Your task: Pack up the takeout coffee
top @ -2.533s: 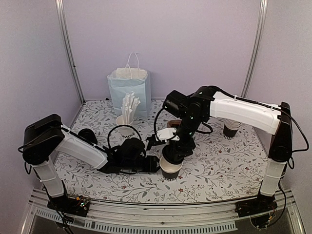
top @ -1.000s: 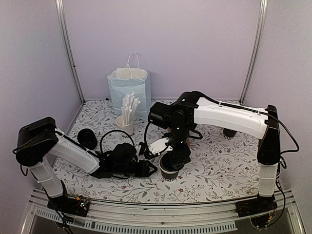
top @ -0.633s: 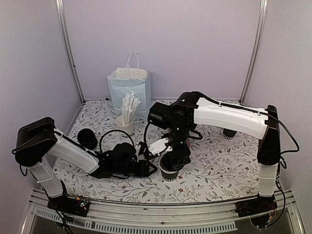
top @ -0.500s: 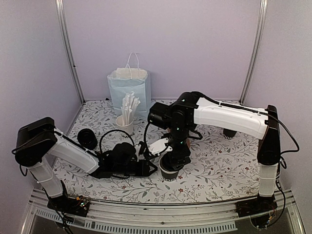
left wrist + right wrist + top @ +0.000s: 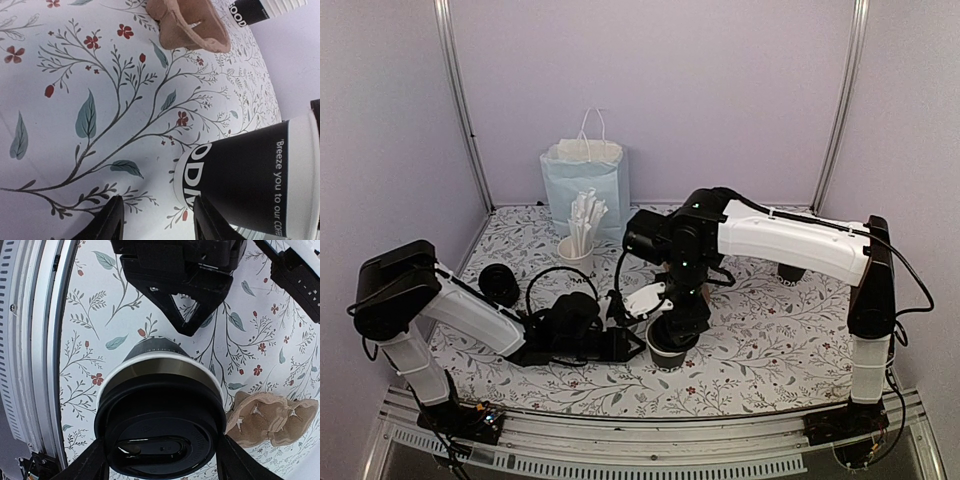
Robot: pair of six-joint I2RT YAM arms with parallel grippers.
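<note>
A black paper cup [image 5: 665, 353] with white lettering stands on the table near the front middle. My right gripper [image 5: 672, 328] is directly above it, shut on a black round lid [image 5: 160, 432]. The lid is held tilted over the cup's white rim [image 5: 159, 359], with the fingers [image 5: 89, 464] at its sides. My left gripper [image 5: 636, 343] lies low on the table, open, its tips just left of the cup's base [image 5: 250, 175] and not gripping it. The brown pulp carrier [image 5: 270, 417] lies behind the cup and also shows in the left wrist view [image 5: 190, 25].
A second black cup [image 5: 792, 270] stands at the right, partly behind the right arm. A black round lid [image 5: 500, 283] lies at the left. The pale blue bag [image 5: 585, 185] and the white cup of straws [image 5: 578, 250] stand at the back.
Since 2.5 s ago the right gripper has come down with the lid over the cup, covering part of its white inside. The left gripper has shifted slightly left. In the last half second almost nothing has moved.
</note>
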